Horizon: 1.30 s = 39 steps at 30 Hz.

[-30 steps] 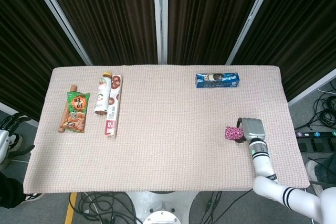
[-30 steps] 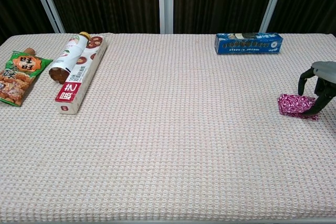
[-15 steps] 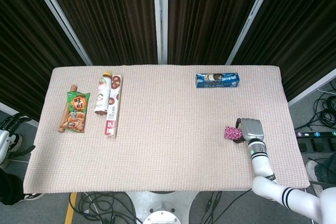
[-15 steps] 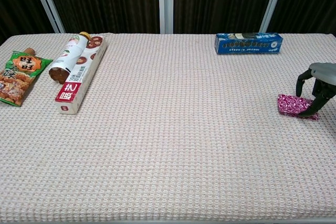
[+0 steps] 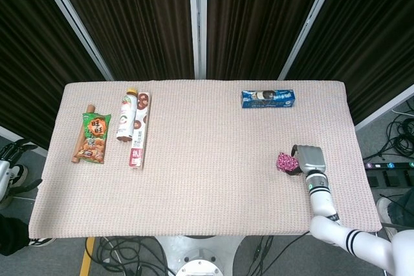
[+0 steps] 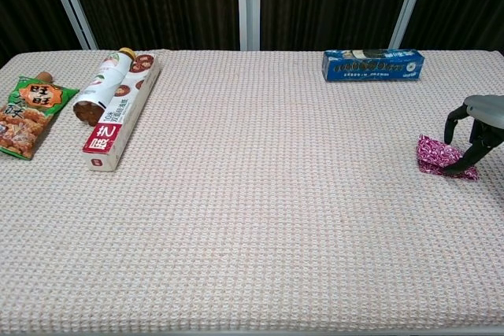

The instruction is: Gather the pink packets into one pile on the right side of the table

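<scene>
A pink patterned packet lies on the cloth near the table's right edge. My right hand stands just to its right. Its dark fingers arch over the packet, and one fingertip touches the packet's near right corner. The fingers are spread and do not close round the packet. My left hand shows only partly at the far left edge of the head view, beside the table, and its fingers are too small to read. It does not show in the chest view.
A blue biscuit box lies at the back right. At the left lie a green snack bag, a bottle and a long red-and-white box. Cables trail on the floor.
The pink packet has shifted slightly left and looks a bit more bunched under the right hand's fingers. The right hand has barely moved. Nothing else moved.
</scene>
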Tool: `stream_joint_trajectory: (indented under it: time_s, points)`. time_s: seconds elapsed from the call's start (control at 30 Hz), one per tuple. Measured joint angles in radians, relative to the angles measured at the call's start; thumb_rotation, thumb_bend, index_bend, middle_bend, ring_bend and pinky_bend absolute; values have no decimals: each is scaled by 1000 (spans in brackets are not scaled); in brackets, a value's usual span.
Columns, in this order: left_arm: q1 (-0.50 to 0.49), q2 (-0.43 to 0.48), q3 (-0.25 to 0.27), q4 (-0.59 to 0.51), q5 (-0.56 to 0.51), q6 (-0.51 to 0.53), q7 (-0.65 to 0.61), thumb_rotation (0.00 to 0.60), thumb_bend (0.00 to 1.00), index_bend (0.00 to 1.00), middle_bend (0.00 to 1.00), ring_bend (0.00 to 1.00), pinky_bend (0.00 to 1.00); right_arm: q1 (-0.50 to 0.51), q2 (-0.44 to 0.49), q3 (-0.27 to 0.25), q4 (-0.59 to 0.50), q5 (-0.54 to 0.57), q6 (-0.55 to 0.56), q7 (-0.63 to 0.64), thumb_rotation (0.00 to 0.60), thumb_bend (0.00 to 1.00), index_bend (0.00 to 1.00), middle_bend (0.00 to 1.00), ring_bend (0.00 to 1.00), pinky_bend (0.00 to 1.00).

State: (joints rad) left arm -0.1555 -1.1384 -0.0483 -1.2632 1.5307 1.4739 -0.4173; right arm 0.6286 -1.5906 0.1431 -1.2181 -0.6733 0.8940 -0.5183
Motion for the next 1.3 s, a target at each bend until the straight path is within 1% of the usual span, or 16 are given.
stream_joint_trajectory:
  time_s: [0.17,0.43,0.63,0.73,0.83,0.9,0.93,1.0,1.03,1.07,1.1,1.13,1.17,1.2,1.23,1.3]
  points:
    - [1,0,-1,1,0,2,-1,600,0,312,293,234,344,4,-1,-4,4,5,-9,-13,456,0,390,1000,1000,993]
    - [2,3,-1,-4,2,7,0,600,0,312,293,234,344,6,8,3,-13,-8,-2,-5,452,0,385,1000,1000,993]
    - [3,6,-4,-10,2,12,2,600,0,312,293,234,344,3,21,13,-39,-28,5,21,419,0,386,1000,1000,993]
    - [1,9,-6,-18,3,14,11,600,0,312,293,234,344,-1,36,28,-64,-59,19,58,407,0,386,1000,1000,987]
    - [-3,11,-8,-27,5,14,22,600,0,312,293,234,344,-10,60,50,-97,-116,47,120,402,0,386,1000,998,954]
    - [-7,12,-10,-33,5,11,36,600,0,312,293,234,344,-22,80,66,-118,-177,80,181,396,0,388,981,940,900]
    - [-9,11,-12,-35,5,10,41,600,0,312,293,234,344,-28,88,70,-125,-210,100,209,393,0,388,946,890,874]
    - [-13,10,-15,-37,4,8,58,600,0,312,293,234,344,-46,106,74,-129,-304,159,266,362,0,371,737,636,765]
    - [-15,10,-16,-38,4,7,66,600,0,312,293,234,344,-56,115,73,-126,-351,192,286,315,0,340,564,422,624]
    - [-17,9,-17,-40,4,7,75,600,0,312,293,234,344,-67,124,69,-121,-399,229,304,280,0,303,451,289,491]
    - [-20,10,-19,-45,5,7,87,600,0,312,293,234,344,-85,138,62,-113,-464,284,322,247,0,244,335,161,330]
    - [-21,11,-20,-49,6,7,96,600,0,312,293,234,344,-101,151,54,-107,-510,326,332,229,0,196,264,101,234]
    - [-23,13,-21,-55,7,6,105,600,0,312,293,234,344,-121,167,43,-103,-550,368,337,214,0,124,172,41,123]
    - [-26,16,-21,-66,10,6,118,600,1,312,293,234,344,-152,192,26,-100,-591,418,338,205,0,70,110,11,61]
    - [-27,20,-21,-76,13,6,127,600,1,312,293,234,344,-186,218,8,-100,-617,456,330,198,0,27,60,0,13]
    - [-32,29,-19,-97,21,4,152,600,3,312,293,234,344,-231,254,-17,-106,-634,495,302,196,0,0,15,0,0]
